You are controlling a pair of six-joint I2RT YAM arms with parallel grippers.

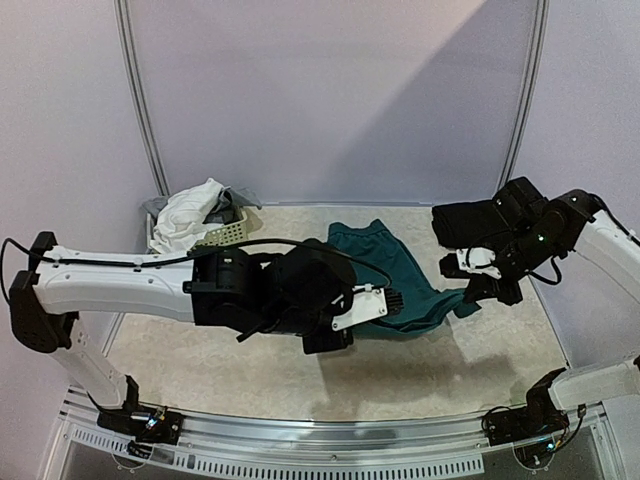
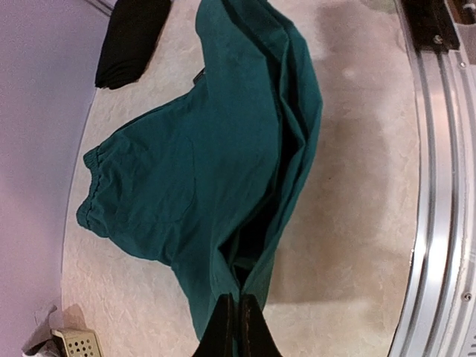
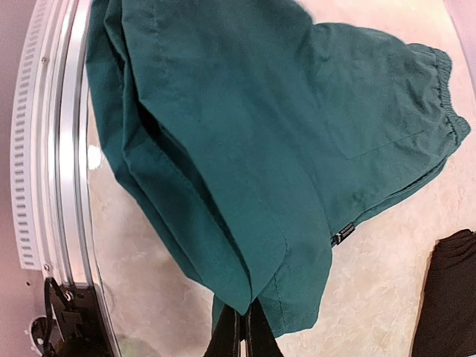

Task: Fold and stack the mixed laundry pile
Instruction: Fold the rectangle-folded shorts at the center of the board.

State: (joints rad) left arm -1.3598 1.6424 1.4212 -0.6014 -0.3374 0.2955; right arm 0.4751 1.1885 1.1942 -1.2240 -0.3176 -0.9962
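While the shorts (image 1: 400, 268) are held up between both grippers, right of the basket (image 1: 228, 236), 1 edge is pinched by the closed left gripper (image 2: 238, 303) and another by the closed right gripper (image 3: 245, 318). Their waistband end is rested on the table (image 1: 250, 370). Black trousers (image 1: 462, 222) are seen folded farther right of the basket, and a white cloth (image 1: 185, 215) is heaped on it.

Left fingers (image 2: 223, 332) and right fingers (image 3: 227, 339) together
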